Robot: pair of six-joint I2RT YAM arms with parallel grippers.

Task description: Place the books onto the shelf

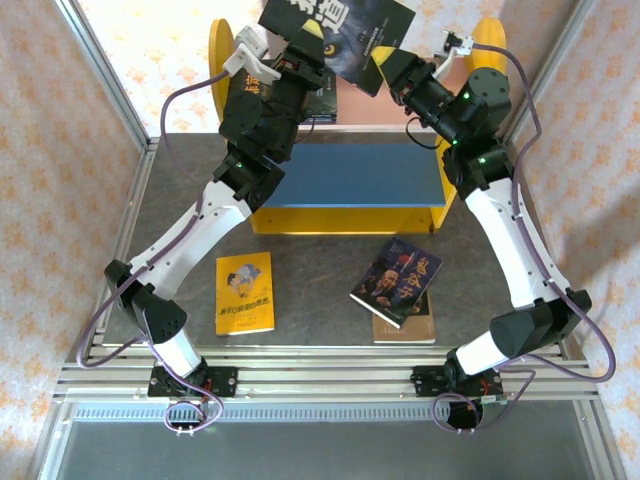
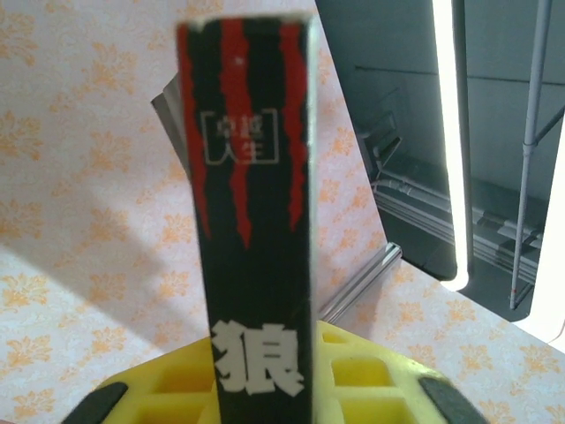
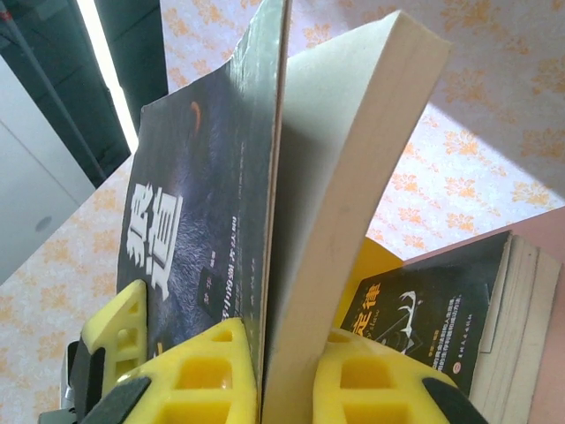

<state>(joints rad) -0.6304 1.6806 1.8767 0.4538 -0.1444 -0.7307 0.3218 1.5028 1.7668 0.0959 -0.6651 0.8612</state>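
My left gripper (image 2: 260, 389) and my right gripper (image 3: 284, 380) each clamp the same black book (image 1: 335, 35), tilted above the back edge of the shelf (image 1: 350, 175).

Lab test cell: aluminium frame (image 1: 320, 385), wallpapered panels (image 1: 50, 150), strip light (image 2: 446, 141).

Table (image 1: 310, 290), shelf (image 1: 350, 218), yellow book (image 1: 245, 293), likely stacked pair (image 1: 400, 283)

Both arms stretch forward, raised; left gripper (image 2: 261, 389) and right gripper (image 3: 265, 380) clamp 1 book (image 1: 340, 30).
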